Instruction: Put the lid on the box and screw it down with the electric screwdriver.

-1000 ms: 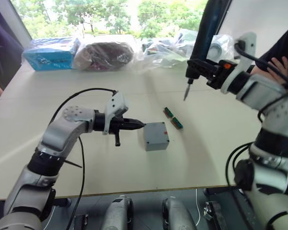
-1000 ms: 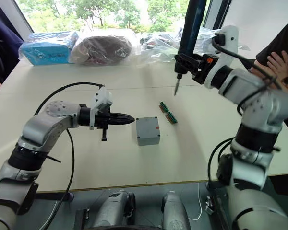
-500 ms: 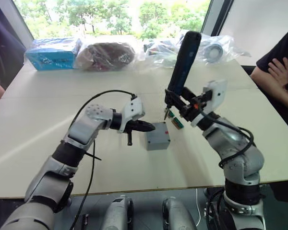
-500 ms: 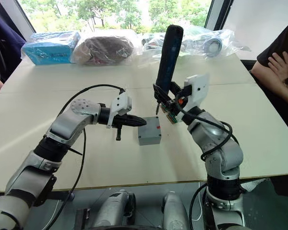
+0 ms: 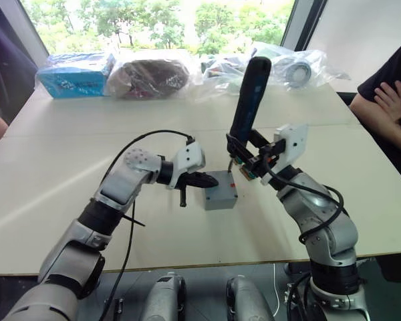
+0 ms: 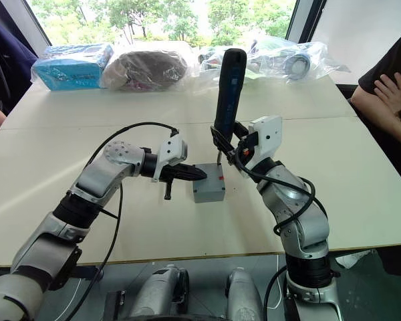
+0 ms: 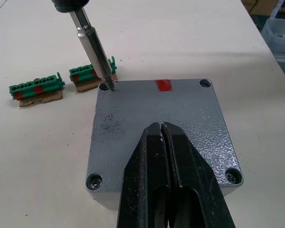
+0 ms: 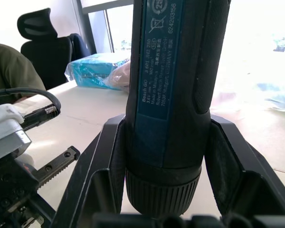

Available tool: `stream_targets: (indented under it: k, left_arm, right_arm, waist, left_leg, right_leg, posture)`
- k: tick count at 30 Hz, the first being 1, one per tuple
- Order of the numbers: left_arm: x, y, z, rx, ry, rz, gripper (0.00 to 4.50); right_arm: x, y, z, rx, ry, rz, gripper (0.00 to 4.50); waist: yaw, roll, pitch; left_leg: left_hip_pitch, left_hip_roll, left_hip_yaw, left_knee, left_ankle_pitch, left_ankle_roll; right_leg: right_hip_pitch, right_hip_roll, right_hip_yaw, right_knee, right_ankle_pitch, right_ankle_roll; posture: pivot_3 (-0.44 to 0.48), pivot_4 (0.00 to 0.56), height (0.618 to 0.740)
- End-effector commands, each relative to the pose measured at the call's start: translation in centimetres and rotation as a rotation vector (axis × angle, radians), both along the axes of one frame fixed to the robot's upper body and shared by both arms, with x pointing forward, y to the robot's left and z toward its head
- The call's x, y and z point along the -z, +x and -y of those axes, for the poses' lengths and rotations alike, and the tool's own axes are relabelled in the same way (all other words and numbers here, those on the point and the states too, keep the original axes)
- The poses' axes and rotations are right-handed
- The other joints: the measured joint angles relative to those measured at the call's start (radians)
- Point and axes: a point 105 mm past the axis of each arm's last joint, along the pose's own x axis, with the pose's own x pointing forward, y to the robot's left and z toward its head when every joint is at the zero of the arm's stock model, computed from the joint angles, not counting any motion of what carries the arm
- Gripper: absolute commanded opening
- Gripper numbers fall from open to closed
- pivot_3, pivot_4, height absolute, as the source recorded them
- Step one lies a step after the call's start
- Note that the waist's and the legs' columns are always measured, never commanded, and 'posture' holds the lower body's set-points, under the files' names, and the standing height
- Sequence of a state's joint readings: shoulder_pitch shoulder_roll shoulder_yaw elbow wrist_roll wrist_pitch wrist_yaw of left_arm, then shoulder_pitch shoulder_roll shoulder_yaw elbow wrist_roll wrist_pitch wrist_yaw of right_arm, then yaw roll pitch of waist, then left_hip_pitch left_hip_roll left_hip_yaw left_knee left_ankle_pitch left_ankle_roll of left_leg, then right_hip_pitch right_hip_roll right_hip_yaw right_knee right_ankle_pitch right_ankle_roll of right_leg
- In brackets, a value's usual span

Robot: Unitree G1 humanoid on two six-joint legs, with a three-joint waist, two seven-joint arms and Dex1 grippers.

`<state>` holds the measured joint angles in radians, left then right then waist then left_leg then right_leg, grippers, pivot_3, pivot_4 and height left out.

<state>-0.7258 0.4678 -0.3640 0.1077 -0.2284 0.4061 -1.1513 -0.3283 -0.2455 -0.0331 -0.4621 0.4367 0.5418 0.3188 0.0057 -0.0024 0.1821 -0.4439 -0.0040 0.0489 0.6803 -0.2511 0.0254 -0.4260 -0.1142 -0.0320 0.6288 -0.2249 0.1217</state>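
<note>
Left claw point(image 7: 161, 130): my fingers pressed together, empty, tips resting on the lid point(image 7: 180, 111), mid-frame.
Box point(image 5: 220, 195): centre of bench point(image 5: 67, 174), lid seated.
Electric screwdriver point(image 5: 248, 100): clamped in my right claw point(image 5: 254, 155), long axis near upright, bit pointing down into the lid's far corner hole.

The two head views look forward and down from above the table point(image 5: 47, 174), the far windows along the top of the frame; both take in the same central spot, the lid point(image 5: 220, 188), shifted slightly left in the right eye view. The left wrist view looks steeply down, very close, over the left gripper point(image 7: 161, 130) onto that same lid and the screwdriver point(image 7: 92, 42) bit in its upper left. The right wrist view faces level across the table, pressed against the screwdriver's body
</note>
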Motion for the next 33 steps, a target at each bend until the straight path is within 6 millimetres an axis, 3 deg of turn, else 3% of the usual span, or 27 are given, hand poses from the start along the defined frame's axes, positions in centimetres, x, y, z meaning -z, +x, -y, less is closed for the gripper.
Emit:
stream_targets:
  k: [1, 15, 22, 28, 33]
  left_arm:
    - [-0.1, 0.0, -0.3, -0.009, -0.003, 0.010, 0.00]
    - [0.0, -0.1, -0.1, -0.008, -0.006, 0.003, 0.00]
    - [0.0, -0.1, 0.0, -0.007, -0.006, 0.001, 0.00]
    - [0.2, -0.3, 0.0, -0.006, -0.003, -0.006, 0.00]
    - [0.3, -0.3, -0.1, -0.009, -0.001, -0.009, 0.00]
  right_arm:
    - [-0.9, -0.3, 0.0, 0.001, 0.006, 0.063, 1.78]
    - [0.3, 0.8, 1.1, 0.088, 0.050, 0.054, 1.78]
    - [1.6, 0.3, 0.5, 0.059, 0.021, 0.020, 1.78]
    - [5.3, 0.1, 0.5, 0.053, -0.049, -0.108, 1.78]
    - [7.0, 0.1, 0.5, 0.063, -0.058, -0.183, 1.78]
  waist:
    - [0.000, 0.000, 0.000]
    - [0.002, 0.000, 0.000]
    - [0.002, 0.000, -0.001]
    - [0.002, -0.001, -0.003]
    - [0.002, -0.004, -0.008]
  left_leg:
    - [0.000, 0.000, 0.000, 0.000, 0.000, 0.000]
    - [0.001, 0.000, 0.000, 0.000, 0.000, 0.000]
    - [0.001, 0.000, 0.000, 0.000, 0.000, 0.000]
    - [0.003, 0.000, 0.000, 0.000, 0.000, 0.000]
    - [0.005, 0.001, -0.001, 0.000, 0.000, 0.000]
  right_leg:
    - [0.000, 0.000, 0.000, 0.000, 0.000, 0.000]
    - [0.001, 0.000, 0.000, 0.000, 0.000, 0.000]
    - [0.002, 0.000, 0.000, 0.000, 0.000, 0.000]
    - [0.003, 0.000, 0.000, 0.000, 0.000, 0.000]
    - [0.006, 0.000, 0.000, 0.000, 0.000, 0.000]
  posture:
    - [0.000, 0.150, 0.740]
    - [0.000, 0.150, 0.740]
    - [0.000, 0.150, 0.740]
    - [0.000, 0.150, 0.740]
    - [0.000, 0.150, 0.740]
